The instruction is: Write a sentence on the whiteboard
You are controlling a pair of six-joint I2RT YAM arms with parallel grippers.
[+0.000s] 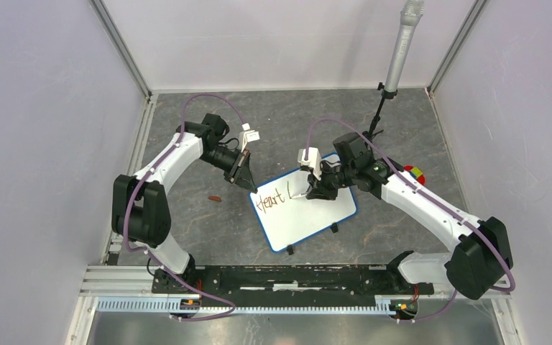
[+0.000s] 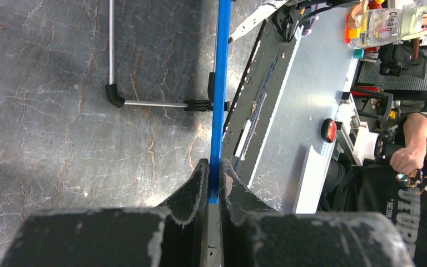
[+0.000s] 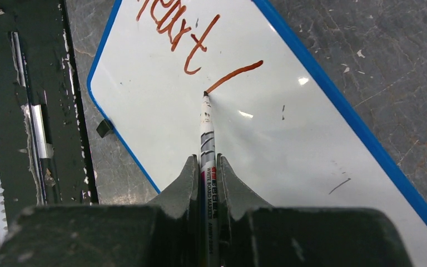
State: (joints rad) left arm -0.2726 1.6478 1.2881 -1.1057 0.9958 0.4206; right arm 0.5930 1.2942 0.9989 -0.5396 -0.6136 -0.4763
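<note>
The whiteboard (image 1: 305, 215), white with a thin blue frame, lies tilted on the grey table. The sentence (image 1: 272, 199) reads "Heart" in reddish-brown, followed by one slanted stroke (image 3: 234, 75). My left gripper (image 1: 248, 180) is shut on the board's far left corner; in the left wrist view its jaws (image 2: 215, 167) clamp the blue frame (image 2: 221, 100) edge-on. My right gripper (image 3: 206, 161) is shut on a whiteboard marker (image 3: 207, 139). The marker's tip touches the board at the lower end of the stroke. The board surface (image 3: 289, 139) beyond the stroke is blank.
A small brown object (image 1: 215, 198) lies on the table left of the board. A grey tube on a thin black stand (image 1: 401, 50) rises at the back right. A red, yellow and green thing (image 1: 415, 174) sits behind the right arm. The black base rail (image 1: 287, 277) runs along the near edge.
</note>
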